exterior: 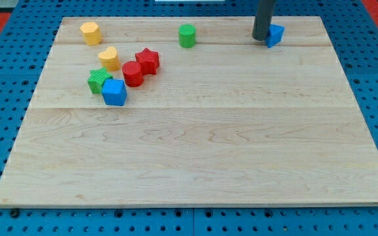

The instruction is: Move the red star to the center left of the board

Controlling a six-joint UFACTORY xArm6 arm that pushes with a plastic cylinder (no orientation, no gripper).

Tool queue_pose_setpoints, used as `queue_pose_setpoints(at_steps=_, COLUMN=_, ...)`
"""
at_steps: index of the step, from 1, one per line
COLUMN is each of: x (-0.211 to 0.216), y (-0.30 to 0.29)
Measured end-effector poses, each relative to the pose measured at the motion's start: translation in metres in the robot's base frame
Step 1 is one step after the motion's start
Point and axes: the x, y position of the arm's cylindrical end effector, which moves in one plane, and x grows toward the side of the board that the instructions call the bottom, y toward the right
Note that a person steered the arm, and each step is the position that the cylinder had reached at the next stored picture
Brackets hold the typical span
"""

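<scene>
Pale wooden board [195,151], eight coloured blocks (mostly upper left), red star [147,60]

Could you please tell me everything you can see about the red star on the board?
The red star is a small, solid-looking block with stubby points and a matte finish. It lies flat in the upper left part of the wooden board. Its lower left side touches, or nearly touches, the red cylinder, and the yellow heart sits just to its left, apart from it. My tip is far off toward the view's top right, beside a blue block.
</scene>
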Motion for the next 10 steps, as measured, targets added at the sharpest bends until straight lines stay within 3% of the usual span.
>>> queue_pose_setpoints(at_steps=4, x=0.017, y=-0.033)
queue_pose_setpoints(at_steps=6, x=0.02, y=-0.115)
queue_pose_setpoints(at_steps=10, x=0.072, y=-0.293)
